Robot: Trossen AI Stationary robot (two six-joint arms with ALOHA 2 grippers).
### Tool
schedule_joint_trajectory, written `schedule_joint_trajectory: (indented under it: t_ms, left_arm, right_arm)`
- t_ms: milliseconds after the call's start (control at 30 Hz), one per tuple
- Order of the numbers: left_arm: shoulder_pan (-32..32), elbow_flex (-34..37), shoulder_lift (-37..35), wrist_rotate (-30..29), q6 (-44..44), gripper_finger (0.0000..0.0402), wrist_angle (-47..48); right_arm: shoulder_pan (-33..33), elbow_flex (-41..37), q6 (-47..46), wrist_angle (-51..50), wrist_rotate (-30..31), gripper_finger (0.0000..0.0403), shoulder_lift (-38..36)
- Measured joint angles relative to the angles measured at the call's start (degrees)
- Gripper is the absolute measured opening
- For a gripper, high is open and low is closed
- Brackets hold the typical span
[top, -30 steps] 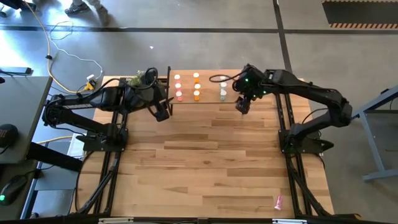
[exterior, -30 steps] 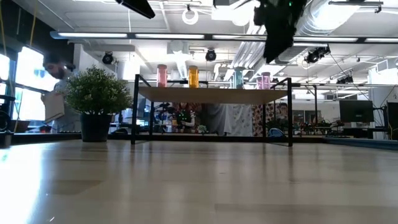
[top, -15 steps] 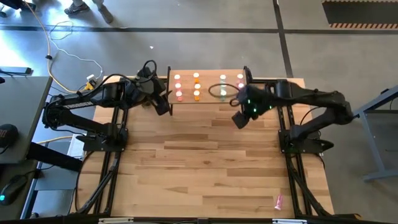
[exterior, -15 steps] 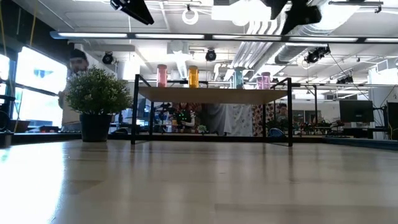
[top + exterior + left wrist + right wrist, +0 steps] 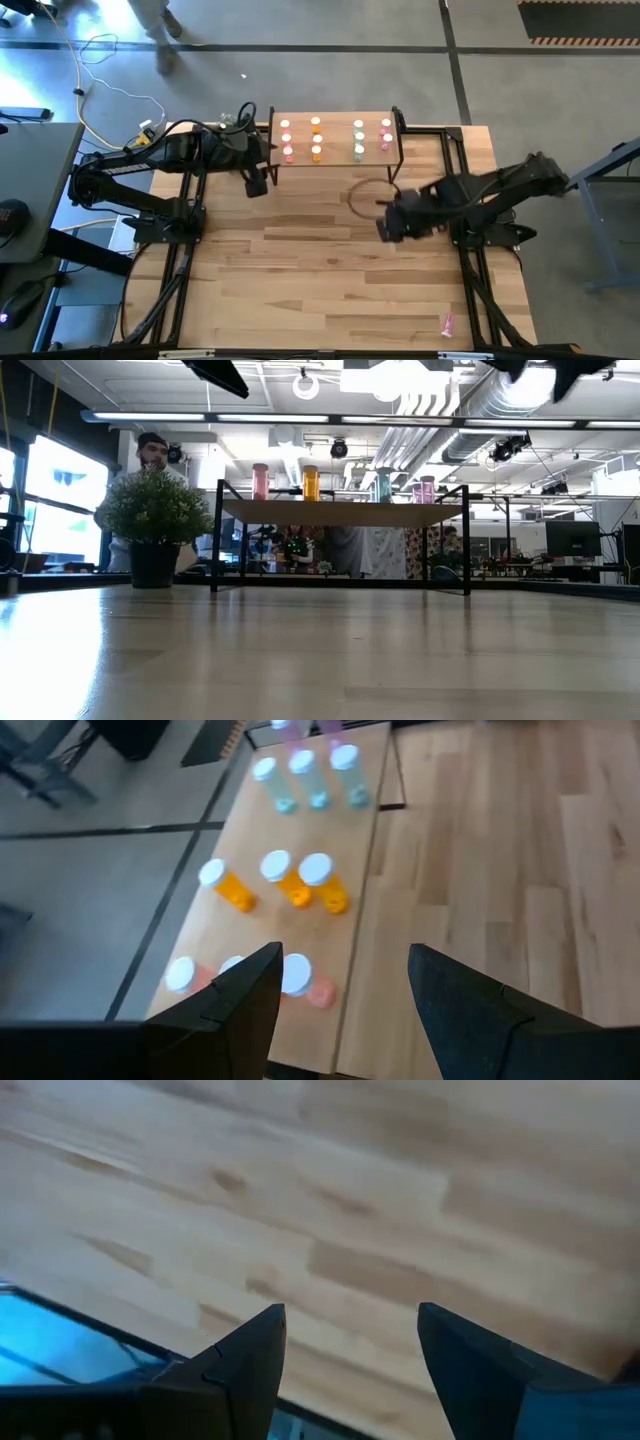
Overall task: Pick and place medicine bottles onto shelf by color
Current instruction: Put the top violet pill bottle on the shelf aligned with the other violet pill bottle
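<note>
The shelf (image 5: 335,150) stands at the table's far edge and bears several medicine bottles upright in columns by colour: pink (image 5: 287,140), orange (image 5: 316,139), pale green (image 5: 358,140) and reddish-pink (image 5: 385,134). They also show in the low view, on the shelf top (image 5: 340,512). One pink bottle (image 5: 448,323) lies on the table near its front right corner. My left gripper (image 5: 255,185) is open and empty beside the shelf's left end; its wrist view shows the orange bottles (image 5: 290,880) past its fingers. My right gripper (image 5: 385,228) is open and empty over bare table (image 5: 350,1230), nearer than the shelf.
A potted plant (image 5: 153,520) stands at the table's far left, by the shelf. A person (image 5: 150,455) stands beyond the table behind the plant. The black arm frames (image 5: 180,260) run along both table sides. Bare planks lie between the shelf and the near edge.
My right gripper has drawn back from the shelf's right part toward the table's near edge, staying empty. The bottles on the shelf have kept their places.
</note>
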State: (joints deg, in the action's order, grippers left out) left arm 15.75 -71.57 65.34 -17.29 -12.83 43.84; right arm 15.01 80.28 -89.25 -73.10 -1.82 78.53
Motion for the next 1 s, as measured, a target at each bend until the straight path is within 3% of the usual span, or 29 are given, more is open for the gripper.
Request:
schedule_joint_trajectory:
  t_ms: [200, 567, 800, 1000]
  left_arm:
    - [0.0, 0.0, 0.0, 1.96, -1.32, 0.0207, 0.08]
    - [0.02, 0.0, 0.0, 1.91, -1.49, 0.0207, -0.42]
    - [0.02, 0.0, 0.0, 1.75, -3.85, 0.0207, -0.45]
    - [0.02, 0.0, 0.0, 1.7, -1.09, 0.0207, -0.39]
  right_arm:
    - [8.76, -6.47, -14.19, 5.93, -3.18, 0.022, 0.04]
    - [22.04, -15.63, -27.41, 17.19, -6.96, 0.022, 0.02]
    - [28.29, -19.83, -22.44, 22.1, -8.42, 0.022, 0.28]
    - [33.08, -22.89, -10.99, 24.28, -9.77, 0.022, 0.3]
